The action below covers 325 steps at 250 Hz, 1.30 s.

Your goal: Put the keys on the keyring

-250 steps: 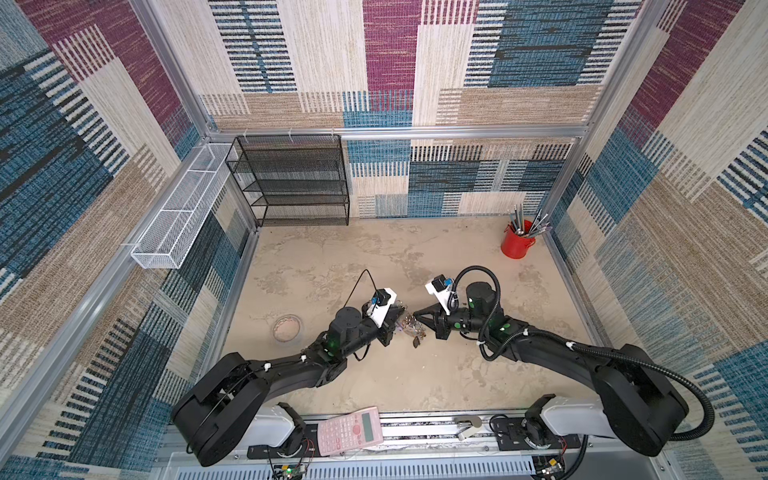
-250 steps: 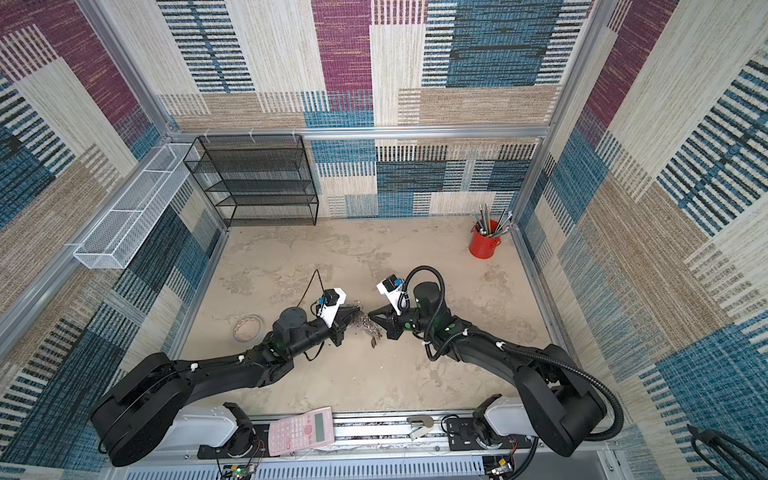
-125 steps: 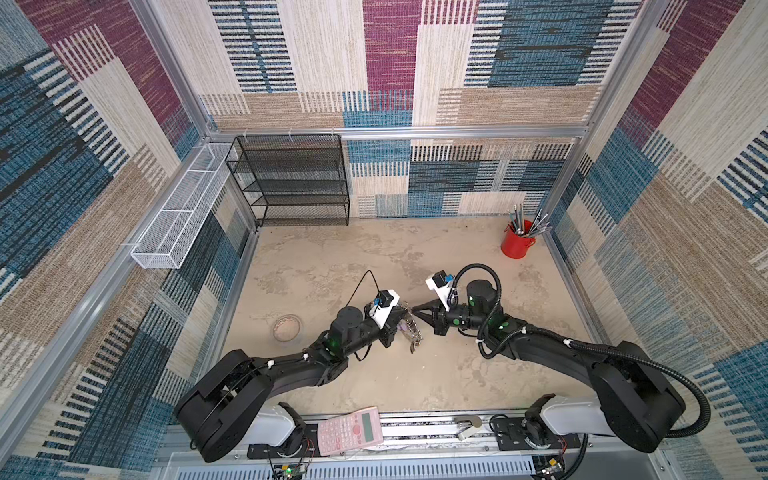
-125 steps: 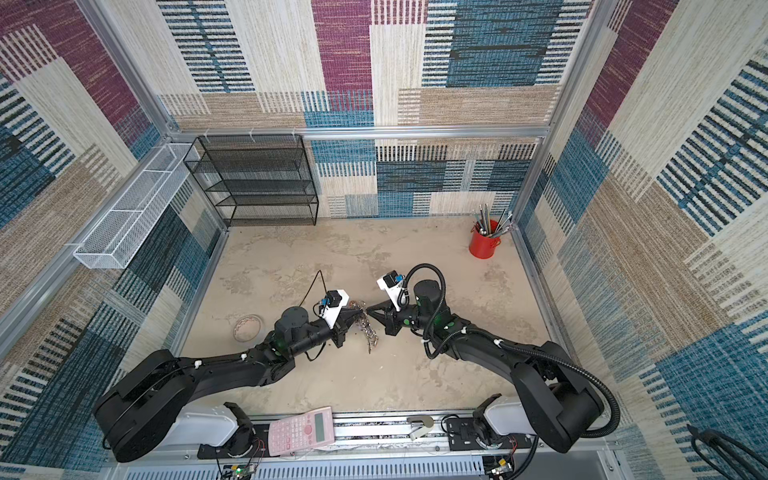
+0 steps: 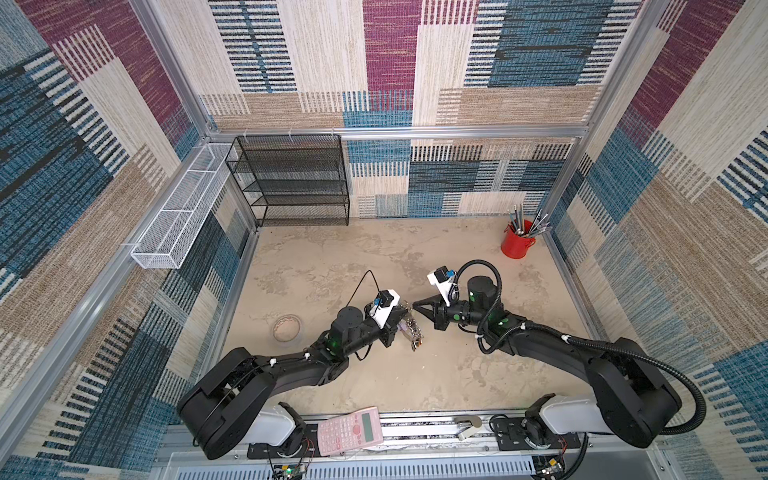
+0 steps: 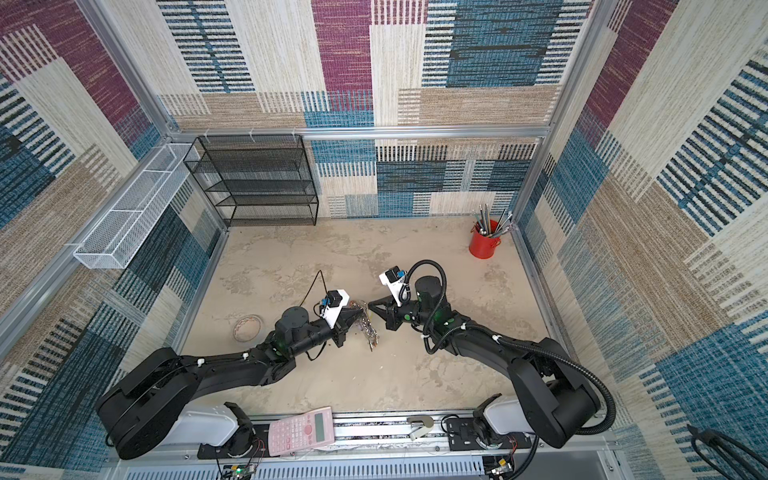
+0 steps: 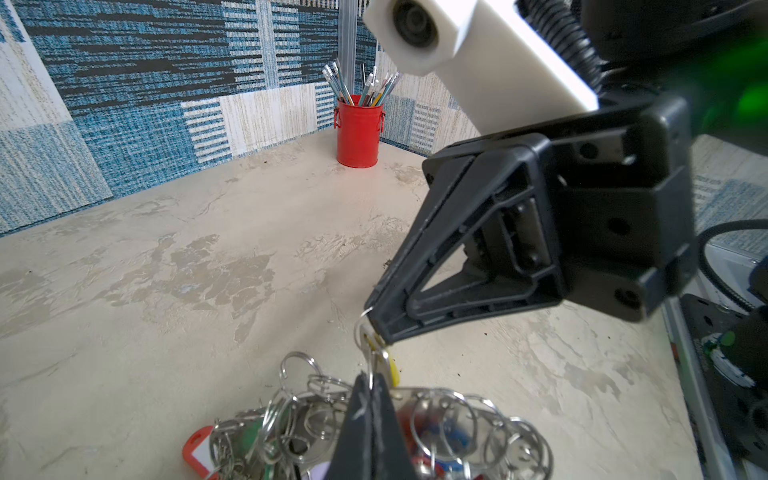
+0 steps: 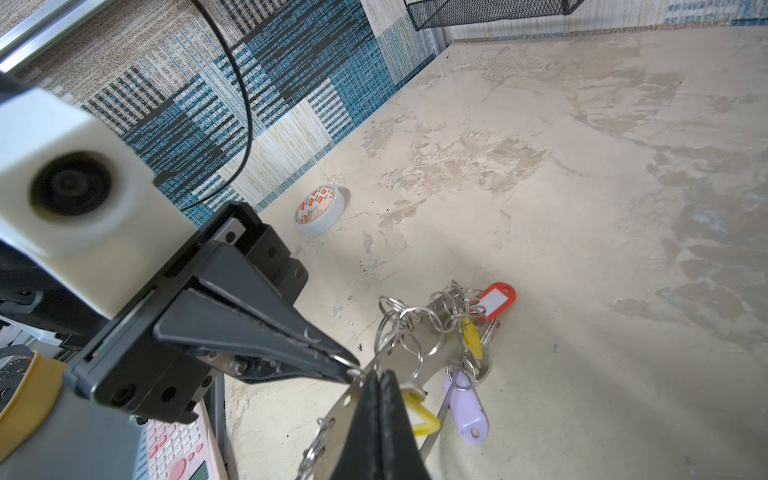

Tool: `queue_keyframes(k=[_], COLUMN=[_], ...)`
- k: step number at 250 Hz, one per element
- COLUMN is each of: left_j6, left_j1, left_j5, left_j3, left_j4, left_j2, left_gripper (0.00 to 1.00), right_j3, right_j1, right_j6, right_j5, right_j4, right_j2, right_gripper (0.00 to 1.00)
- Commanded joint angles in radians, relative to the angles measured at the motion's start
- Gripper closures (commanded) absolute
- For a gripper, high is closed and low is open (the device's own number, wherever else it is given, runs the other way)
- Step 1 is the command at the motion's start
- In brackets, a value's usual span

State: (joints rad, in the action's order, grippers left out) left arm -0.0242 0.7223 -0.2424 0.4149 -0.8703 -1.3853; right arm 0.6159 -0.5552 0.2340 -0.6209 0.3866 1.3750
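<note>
The keyring (image 5: pixel 412 330) is a flat grey band hung with silver rings and red, green, purple and yellow tags. It hangs tilted, its lower tags near the table, also in the wrist views (image 8: pixel 436 345) (image 7: pixel 424 401). My left gripper (image 5: pixel 404 314) (image 8: pixel 347 368) is shut at the band's upper end. My right gripper (image 5: pixel 414 306) (image 7: pixel 372 322) is shut tip to tip with it, pinching the small ring of the keys (image 7: pixel 390 368), whose yellow tag (image 8: pixel 419 415) dangles just under the tips. How the small ring sits against the band is hidden behind the jaws.
A tape roll (image 5: pixel 286 328) lies left of the left arm. A red cup of pencils (image 5: pixel 516 245) stands at the back right. A black mesh shelf (image 5: pixel 291 183) and a white wire basket (image 5: pixel 178 216) line the back left. A pink calculator (image 5: pixel 350 428) rests on the front rail.
Both gripper tips have shifted slightly toward the back wall and drawn closer together, the keyring moving with them. Both stay shut.
</note>
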Motion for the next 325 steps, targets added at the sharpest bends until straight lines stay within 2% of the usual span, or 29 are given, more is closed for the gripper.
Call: queue_keyframes(k=[1, 27, 94, 187, 325], left_j6=[0.035, 0.029, 0.029, 0.024, 0.024], left_j1=[0.0, 0.003, 0.0, 0.0, 0.0], left_j5=[-0.009, 0.003, 0.077, 0.055, 0.036], left_j3=[0.006, 0.008, 0.007, 0.018, 0.021], left_j4=[0.033, 0.033, 0.051, 0.05, 0.048], left_j2=[-0.001, -0.007, -0.003, -0.015, -0.023], left_gripper=[1.0, 1.0, 1.0, 1.0, 1.0], right_j3=[0.012, 0.009, -0.023, -0.005, 0.014], right_j1=[-0.001, -0.001, 0.03, 0.009, 0.006], right_j6=[0.017, 0.018, 0.033, 0.018, 0.03], right_j5=[-0.022, -0.032, 0.03, -0.045, -0.026], right_j4=[0.041, 0.047, 0.036, 0.04, 0.053], right_j2=[0.008, 0.006, -0.055, 0.001, 0.018], right_gripper=[1.0, 1.0, 1.0, 1.0, 1.0])
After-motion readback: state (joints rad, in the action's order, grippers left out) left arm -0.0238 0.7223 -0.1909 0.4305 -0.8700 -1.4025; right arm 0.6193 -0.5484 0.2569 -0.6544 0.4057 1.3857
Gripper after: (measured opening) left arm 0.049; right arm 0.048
